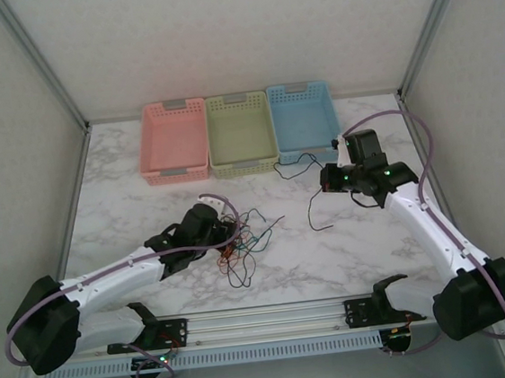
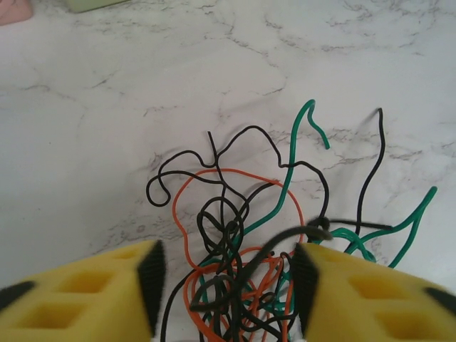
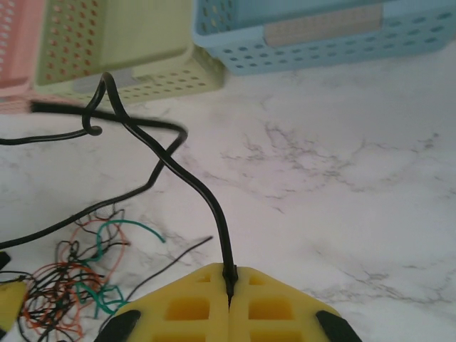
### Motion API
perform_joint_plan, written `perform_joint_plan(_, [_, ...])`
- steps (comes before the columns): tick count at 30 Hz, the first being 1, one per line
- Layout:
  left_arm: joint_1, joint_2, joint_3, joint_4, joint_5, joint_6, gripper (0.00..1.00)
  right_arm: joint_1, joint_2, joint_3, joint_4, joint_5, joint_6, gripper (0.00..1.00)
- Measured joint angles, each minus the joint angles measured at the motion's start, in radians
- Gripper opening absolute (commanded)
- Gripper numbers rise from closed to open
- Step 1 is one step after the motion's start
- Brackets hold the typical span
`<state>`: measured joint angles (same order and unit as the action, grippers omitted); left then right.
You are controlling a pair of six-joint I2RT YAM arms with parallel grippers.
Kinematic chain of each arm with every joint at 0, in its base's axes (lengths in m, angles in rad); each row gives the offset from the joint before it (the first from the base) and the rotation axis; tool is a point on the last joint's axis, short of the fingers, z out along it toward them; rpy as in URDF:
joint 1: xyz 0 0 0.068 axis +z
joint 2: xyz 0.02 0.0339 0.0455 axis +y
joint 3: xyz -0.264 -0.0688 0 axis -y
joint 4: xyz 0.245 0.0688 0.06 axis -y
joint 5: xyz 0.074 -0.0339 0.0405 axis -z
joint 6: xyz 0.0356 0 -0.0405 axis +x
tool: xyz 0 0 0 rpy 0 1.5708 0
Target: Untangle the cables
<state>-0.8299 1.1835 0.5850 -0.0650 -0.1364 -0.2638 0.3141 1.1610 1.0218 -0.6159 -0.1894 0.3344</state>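
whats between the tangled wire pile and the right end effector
One thin black wire, pinched by the right end effector, over bare white marble tabletop; top view.

Three perforated plastic baskets, pink [image 1: 177,172], pale green [image 1: 244,165] and blue [image 1: 307,152], stand side by side in a row along the far edge of a white marble-patterned table [image 1: 350,255]. A metal rail [image 1: 266,318] runs along the near edge, and pale panels close off the far edge and both sides.
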Motion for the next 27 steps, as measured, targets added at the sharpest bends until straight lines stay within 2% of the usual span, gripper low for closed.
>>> perform_joint_plan(1, [0.000,-0.005,0.000,-0.002,0.005,-0.002,0.65,0.000,-0.007,-0.001,0.010,-0.010,0.002,0.00])
perform_joint_plan(10, [0.000,-0.105,0.102,-0.051,0.168,-0.008,0.66,0.002,-0.019,-0.001,0.051,-0.071,0.060,0.00])
perform_joint_plan(12, [0.000,-0.129,0.132,-0.049,0.196,-0.010,0.71,0.005,-0.019,-0.001,0.059,-0.084,0.084,0.00])
perform_joint_plan(14, [0.000,-0.137,0.159,-0.042,0.211,-0.023,0.71,0.013,-0.019,-0.001,0.068,-0.099,0.114,0.00])
perform_joint_plan(21, [0.000,-0.023,0.298,0.039,0.232,-0.099,0.70,0.070,0.006,-0.001,0.096,-0.130,0.252,0.00])
perform_joint_plan(27, [0.000,0.117,0.382,0.092,0.211,-0.160,0.69,0.153,0.054,0.014,0.093,-0.126,0.307,0.00])
